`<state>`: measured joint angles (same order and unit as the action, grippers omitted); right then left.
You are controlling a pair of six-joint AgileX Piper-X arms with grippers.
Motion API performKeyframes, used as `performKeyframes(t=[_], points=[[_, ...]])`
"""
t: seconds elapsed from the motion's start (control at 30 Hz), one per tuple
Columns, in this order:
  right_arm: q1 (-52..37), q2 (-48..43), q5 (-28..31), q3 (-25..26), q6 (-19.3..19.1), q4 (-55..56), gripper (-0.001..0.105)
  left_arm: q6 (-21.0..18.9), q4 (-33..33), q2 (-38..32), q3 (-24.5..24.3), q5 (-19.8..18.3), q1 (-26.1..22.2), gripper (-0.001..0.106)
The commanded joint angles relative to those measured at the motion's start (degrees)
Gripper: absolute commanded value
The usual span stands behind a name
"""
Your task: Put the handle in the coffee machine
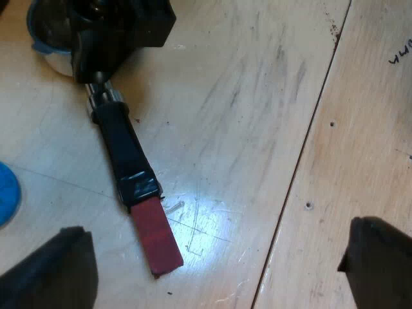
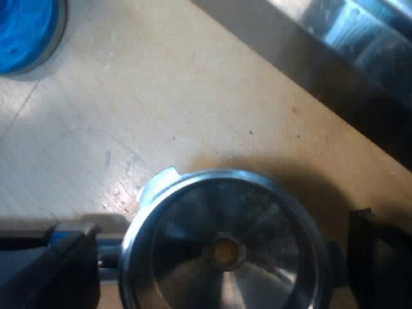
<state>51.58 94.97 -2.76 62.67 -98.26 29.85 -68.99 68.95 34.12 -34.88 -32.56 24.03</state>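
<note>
Holder point(image 1: 132, 174) flat on the table point(image 1: 257, 96), tamper point(image 1: 5, 193) apart beside it, machine point(image 2: 347, 38) near its bowl end.

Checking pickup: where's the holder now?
The holder lies on the wooden table, basket inside the open right end effector, red handle end pointing toward the left end effector, blue tamper nearby.

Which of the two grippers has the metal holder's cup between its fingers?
The right gripper: its open fingers flank the cup of the metal holder. The left gripper, also open, hovers over the table by the handle's red end.
</note>
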Motion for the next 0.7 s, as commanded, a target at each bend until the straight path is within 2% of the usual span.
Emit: performKeyframes(t=[0.03,0.23,0.33,0.53,0.6,0.63,0.67,0.7], points=[[-0.1,0.0,0.1,0.5,-0.9,0.4,0.078,-0.6,0.2,-0.2,-0.3,-0.7,0.1,0.080],[-0.1,0.0,0.0,0.5,-0.9,1.5,0.078,-0.6,0.2,-0.2,-0.3,-0.7,0.1,0.080],[-0.1,0.0,-0.5,0.5,-0.9,2.2,0.071,-0.6,0.2,-0.2,-0.3,-0.7,0.1,0.080],[-0.1,0.0,-0.6,0.5,-0.9,2.5,0.038,-0.6,0.2,-0.2,-0.3,-0.7,0.1,0.080],[-0.1,0.0,-0.6,0.5,-0.8,2.5,0.022,-0.6,0.2,-0.2,-0.3,-0.7,0.1,0.080],[-0.1,0.0,-0.6,0.5,-0.7,2.5,0.018,-0.6,0.2,-0.2,-0.3,-0.7,0.1,0.080],[-0.1,0.0,-0.6,0.5,-0.4,2.5,0.003,-0.6,0.2,-0.2,-0.3,-0.7,0.1,0.080],[-0.1,0.0,-0.6,0.5,0.5,2.5,0.000,-0.6,0.2,-0.2,-0.3,-0.7,0.1,0.080]])
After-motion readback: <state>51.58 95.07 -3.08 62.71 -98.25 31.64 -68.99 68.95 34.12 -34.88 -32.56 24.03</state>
